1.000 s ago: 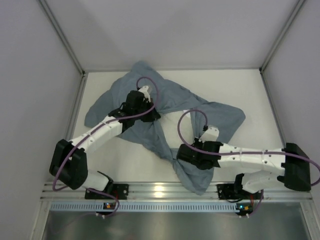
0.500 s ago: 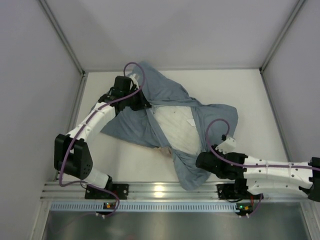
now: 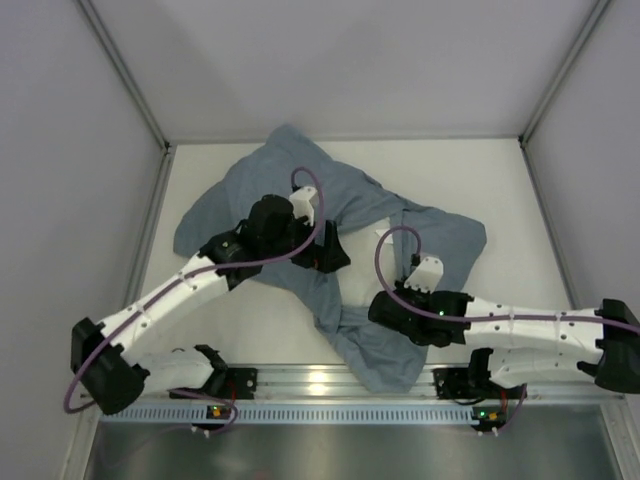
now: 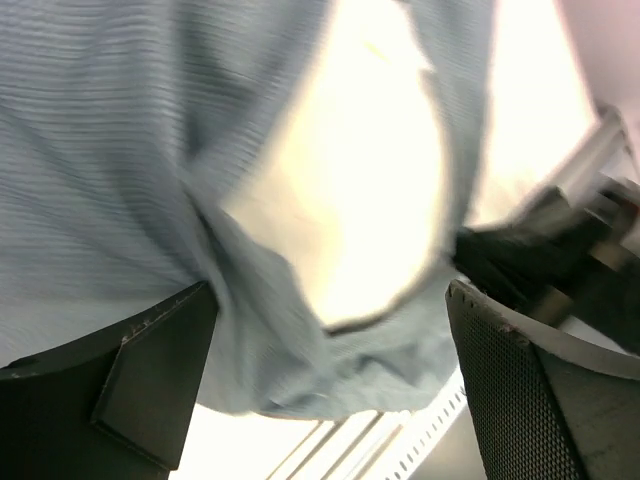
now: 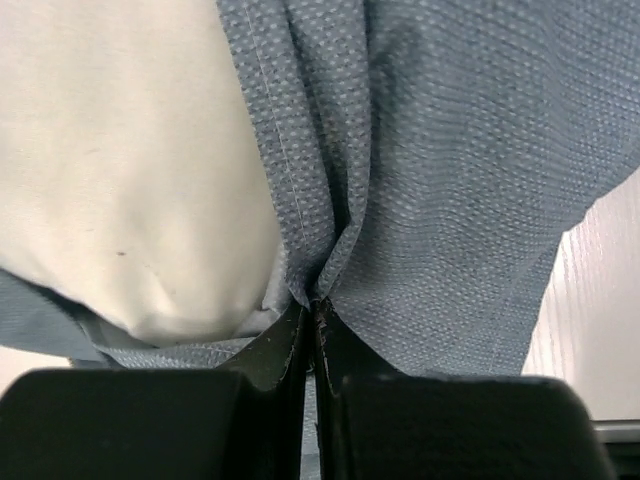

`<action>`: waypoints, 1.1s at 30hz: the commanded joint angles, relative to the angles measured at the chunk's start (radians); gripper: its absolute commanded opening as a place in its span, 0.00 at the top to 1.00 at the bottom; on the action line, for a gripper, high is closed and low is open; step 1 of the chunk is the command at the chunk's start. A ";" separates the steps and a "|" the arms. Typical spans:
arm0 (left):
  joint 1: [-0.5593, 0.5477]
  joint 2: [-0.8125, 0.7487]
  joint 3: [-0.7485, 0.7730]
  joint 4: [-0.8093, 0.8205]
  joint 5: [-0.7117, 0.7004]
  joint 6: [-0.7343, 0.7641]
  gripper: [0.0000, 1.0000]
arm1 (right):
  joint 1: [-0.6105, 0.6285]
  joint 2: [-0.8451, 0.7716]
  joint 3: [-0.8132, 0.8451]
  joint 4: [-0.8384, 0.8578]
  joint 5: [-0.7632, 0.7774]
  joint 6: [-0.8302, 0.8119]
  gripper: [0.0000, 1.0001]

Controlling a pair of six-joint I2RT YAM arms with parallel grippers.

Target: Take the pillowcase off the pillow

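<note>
Pinching a fold of the pillowcase (image 5: 450,150), the right gripper (image 5: 312,312) has its jaws closed near the front edge of the worktop (image 3: 250,320). The left gripper (image 4: 325,310) hovers, jaws wide, over the exposed pillow (image 4: 370,180).

Your left arm (image 3: 185,285) and right arm (image 3: 530,325) share one build: white link shells dotted with small dark screws, black joint housings, and a bulky black block at each shoulder. A purple cable (image 3: 318,200) runs along each arm and arches free near the wrist. Each black base (image 3: 215,375) carries a small orange light. Your left gripper (image 4: 330,292) has broad matte black fingers (image 4: 520,400), one faced with a fine dotted grid, edges scuffed pale. Your right gripper (image 5: 312,318) has smooth black fingers tapering to thin tips.
</note>
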 commanded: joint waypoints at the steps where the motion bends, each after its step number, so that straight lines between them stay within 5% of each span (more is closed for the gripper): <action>1: -0.103 -0.161 -0.031 0.023 -0.161 -0.019 0.01 | 0.014 0.006 0.065 0.027 0.001 -0.067 1.00; 5: -0.272 -0.188 -0.034 0.024 -0.204 -0.144 0.01 | 0.015 -0.034 0.030 0.038 -0.022 -0.058 1.00; 10: -0.403 0.013 0.017 0.041 -0.264 -0.272 0.11 | 0.013 -0.137 -0.060 0.049 -0.031 -0.020 1.00; 20: -0.412 0.148 0.017 0.066 -0.454 -0.446 0.01 | 0.013 -0.304 -0.145 0.049 -0.054 -0.007 1.00; 33: -0.411 0.245 -0.029 0.133 -0.586 -0.623 0.01 | 0.015 -0.254 -0.130 0.076 -0.068 -0.047 1.00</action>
